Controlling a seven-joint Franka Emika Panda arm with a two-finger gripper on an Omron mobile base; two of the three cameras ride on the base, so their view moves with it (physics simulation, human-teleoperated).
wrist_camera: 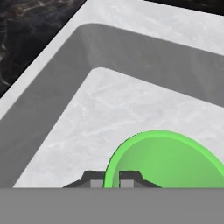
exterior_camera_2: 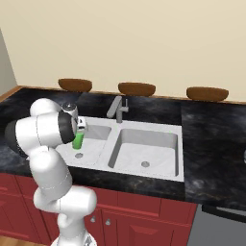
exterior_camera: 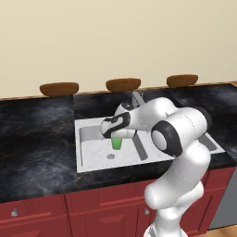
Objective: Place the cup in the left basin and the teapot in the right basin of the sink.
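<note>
Hand view, tool pinching cup rim

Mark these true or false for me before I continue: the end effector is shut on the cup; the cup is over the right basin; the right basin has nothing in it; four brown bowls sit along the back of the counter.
1. The end effector is shut on the cup. True: in the hand view its fingertips pinch the green rim.
2. The cup is over the right basin. False: it is held over the left basin.
3. The right basin has nothing in it. True: the right base view shows just its drain.
4. Four brown bowls sit along the back of the counter. False: there are three.
</note>
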